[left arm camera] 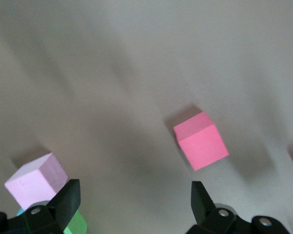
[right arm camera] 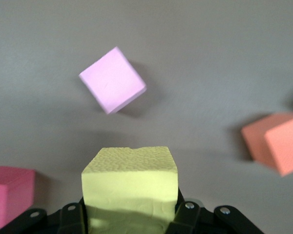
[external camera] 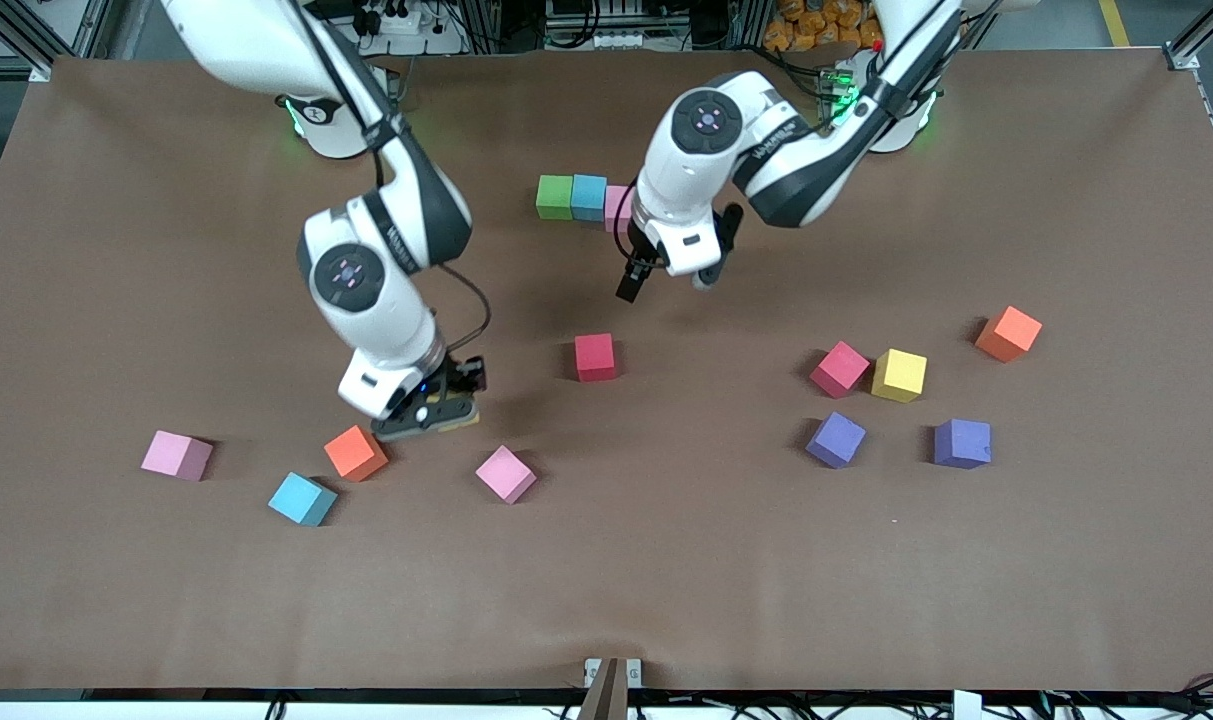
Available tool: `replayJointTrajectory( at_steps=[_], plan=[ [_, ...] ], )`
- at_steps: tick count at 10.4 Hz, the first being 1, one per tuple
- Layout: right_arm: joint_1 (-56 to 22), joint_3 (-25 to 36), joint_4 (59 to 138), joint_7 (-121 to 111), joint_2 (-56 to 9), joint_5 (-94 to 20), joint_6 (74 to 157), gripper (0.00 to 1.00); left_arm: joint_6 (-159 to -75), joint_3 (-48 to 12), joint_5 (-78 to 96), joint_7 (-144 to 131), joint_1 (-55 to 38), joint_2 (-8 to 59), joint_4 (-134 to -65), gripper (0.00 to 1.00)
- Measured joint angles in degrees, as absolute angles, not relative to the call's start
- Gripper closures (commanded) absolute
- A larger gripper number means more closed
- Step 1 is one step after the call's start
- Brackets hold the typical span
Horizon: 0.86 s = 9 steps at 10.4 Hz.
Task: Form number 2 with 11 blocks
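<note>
Of the number 2, one row shows: a green block (external camera: 556,197), a light blue block (external camera: 588,197) and a pink block (external camera: 616,208) side by side, the pink one partly hidden by the left arm. My left gripper (external camera: 666,283) hangs open and empty over the table between that row and a red block (external camera: 595,357). Its wrist view shows the row's pink block (left arm camera: 36,181) beside one finger (left arm camera: 68,197). My right gripper (external camera: 444,415) is shut on a yellow block (right arm camera: 130,187), well above the table beside an orange block (external camera: 355,452).
Loose blocks lie nearer the front camera: pink (external camera: 506,473), light blue (external camera: 302,499) and pink (external camera: 176,455) toward the right arm's end. Toward the left arm's end lie magenta (external camera: 839,369), yellow (external camera: 899,375), orange (external camera: 1008,333) and two purple blocks (external camera: 835,439) (external camera: 962,443).
</note>
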State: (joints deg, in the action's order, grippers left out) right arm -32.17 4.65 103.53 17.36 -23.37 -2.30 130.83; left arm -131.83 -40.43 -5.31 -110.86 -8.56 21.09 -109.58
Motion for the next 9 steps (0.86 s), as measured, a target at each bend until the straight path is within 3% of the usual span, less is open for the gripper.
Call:
replayJointTrajectory(
  at_steps=[4, 9],
  plan=[
    [-40.98, 4.47, 109.83, 36.07, -20.15, -4.05, 131.18, 0.52, -131.79, -37.8, -5.45, -84.58, -8.0, 23.0, -108.41, 0.0],
    [-49.77, 4.36, 120.44, 39.47, -13.88, -7.8, 133.7, 0.53, -130.12, -31.57, -10.97, -57.17, -5.3, 23.58, -108.08, 0.0]
  ],
)
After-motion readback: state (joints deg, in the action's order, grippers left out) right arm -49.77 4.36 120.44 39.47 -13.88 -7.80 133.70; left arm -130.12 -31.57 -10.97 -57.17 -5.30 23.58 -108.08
